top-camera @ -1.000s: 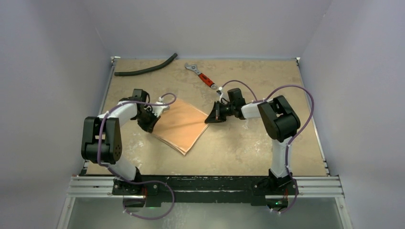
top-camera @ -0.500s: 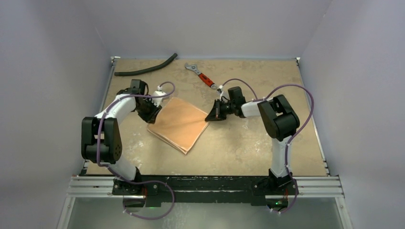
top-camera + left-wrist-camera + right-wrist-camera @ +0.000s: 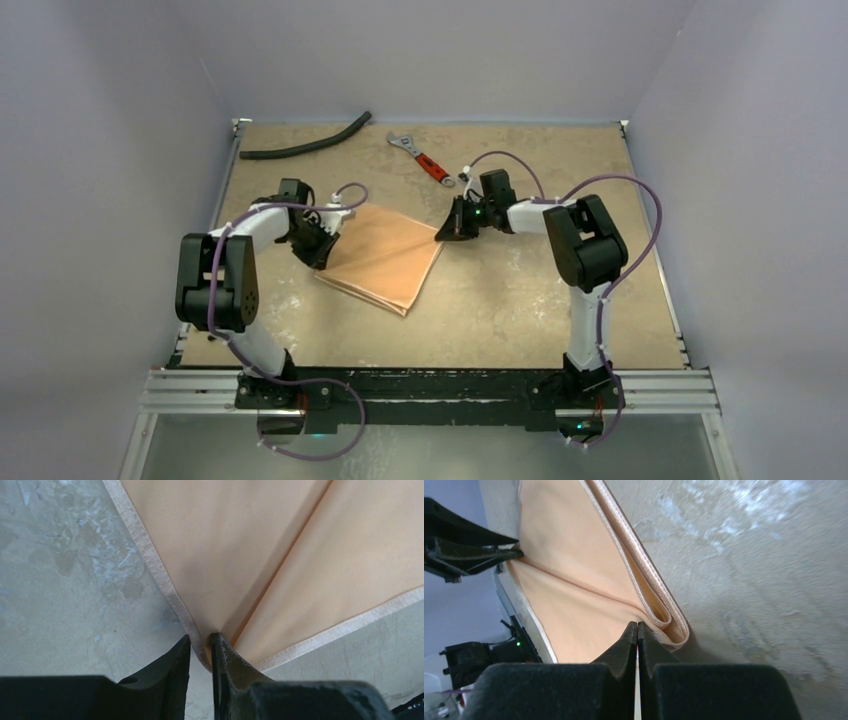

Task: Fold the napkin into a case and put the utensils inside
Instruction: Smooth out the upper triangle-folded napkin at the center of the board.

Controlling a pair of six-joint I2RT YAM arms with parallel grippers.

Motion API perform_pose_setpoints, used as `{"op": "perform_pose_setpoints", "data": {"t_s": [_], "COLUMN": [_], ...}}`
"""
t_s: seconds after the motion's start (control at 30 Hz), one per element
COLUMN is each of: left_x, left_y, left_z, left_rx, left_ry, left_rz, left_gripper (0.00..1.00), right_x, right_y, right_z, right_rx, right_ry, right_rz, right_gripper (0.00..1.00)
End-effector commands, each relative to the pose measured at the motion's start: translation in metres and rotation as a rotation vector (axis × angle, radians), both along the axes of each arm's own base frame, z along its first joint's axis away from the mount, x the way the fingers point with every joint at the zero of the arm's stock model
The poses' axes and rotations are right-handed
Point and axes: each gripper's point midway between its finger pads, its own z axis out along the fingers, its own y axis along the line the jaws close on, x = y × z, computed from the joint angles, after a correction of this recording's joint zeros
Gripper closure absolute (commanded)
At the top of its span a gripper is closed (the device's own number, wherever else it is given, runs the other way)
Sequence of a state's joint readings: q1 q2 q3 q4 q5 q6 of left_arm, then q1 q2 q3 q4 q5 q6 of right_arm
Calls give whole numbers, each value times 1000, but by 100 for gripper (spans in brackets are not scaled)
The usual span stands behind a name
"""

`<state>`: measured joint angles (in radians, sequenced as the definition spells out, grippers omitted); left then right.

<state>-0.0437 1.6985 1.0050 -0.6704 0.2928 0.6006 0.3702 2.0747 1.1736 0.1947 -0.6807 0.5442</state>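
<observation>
Folded napkin held at opposite corners, on the table's left-centre.
The left gripper is closed narrowly on one hemmed corner; the right gripper is pressed together on the top layer of the other. If only that layer is pulled, the fold may be peeled open; the shallow left pinch may be lost.

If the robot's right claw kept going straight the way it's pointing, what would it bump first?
The napkin. The right gripper has its closed tips at the folded corner, pointing across the cloth. Farther along that line, it seems, is the left gripper.
</observation>
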Motion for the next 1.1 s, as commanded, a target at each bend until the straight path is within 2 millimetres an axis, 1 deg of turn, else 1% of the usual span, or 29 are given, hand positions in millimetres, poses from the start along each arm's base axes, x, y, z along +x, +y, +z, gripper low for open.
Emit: {"op": "perform_pose_setpoints", "data": {"t_s": [0.0,0.17,0.27,0.33,0.4,0.5,0.57,0.6,0.67,0.73,0.77,0.83,0.87,0.9,0.93,1.0,1.03,1.07], "left_x": [-21,-29,-40,-48,-50,-40,-26,-16,6,29,39,57,66,72,76,84,86,87], "left_y": [-13,-26,-37,-43,-43,-36,-30,-27,-19,-12,-9,-3,0,2,4,6,5,2], "left_z": [-1,15,27,30,30,28,33,38,53,75,87,110,123,132,140,151,154,156], "left_rx": [-92,-165,-239,-275,-278,-233,-194,-176,-132,-92,-73,-46,-30,-23,-18,-16,-22,-33], "left_ry": [48,57,84,110,114,82,30,-11,-108,-219,-274,-374,-435,-473,-506,-564,-585,-602], "left_rz": [-56,-93,-132,-161,-169,-150,-127,-112,-79,-48,-40,-3,14,27,41,60,49,34], "left_gripper": [80,80,80,81,82,83,83,82,78,71,68,64,60,57,54,48,47,43], "right_x": [21,36,42,45,49,56,60,59,56,49,44,32,20,12,3,-18,-28,-36], "right_y": [-19,-19,-18,-19,-19,-20,-20,-19,-16,-10,-7,1,9,11,14,16,16,13], "right_z": [-12,-7,-2,0,4,17,35,47,66,84,94,107,114,115,122,131,140,145], "right_rx": [-98,-115,-115,-128,-134,-136,-137,-139,-167,-202,-216,-269,-284,-310,-327,-350,-348,-340], "right_ry": [-27,-57,-79,-92,-100,-139,-192,-233,-321,-418,-475,-567,-614,-656,-719,-845,-913,-959], "right_rz": [-47,-55,-56,-58,-63,-77,-92,-91,-74,-50,-34,-10,23,42,61,77,74,66], "right_gripper": [100,100,100,100,100,100,99,97,89,72,68,60,58,55,51,39,30,7]}}
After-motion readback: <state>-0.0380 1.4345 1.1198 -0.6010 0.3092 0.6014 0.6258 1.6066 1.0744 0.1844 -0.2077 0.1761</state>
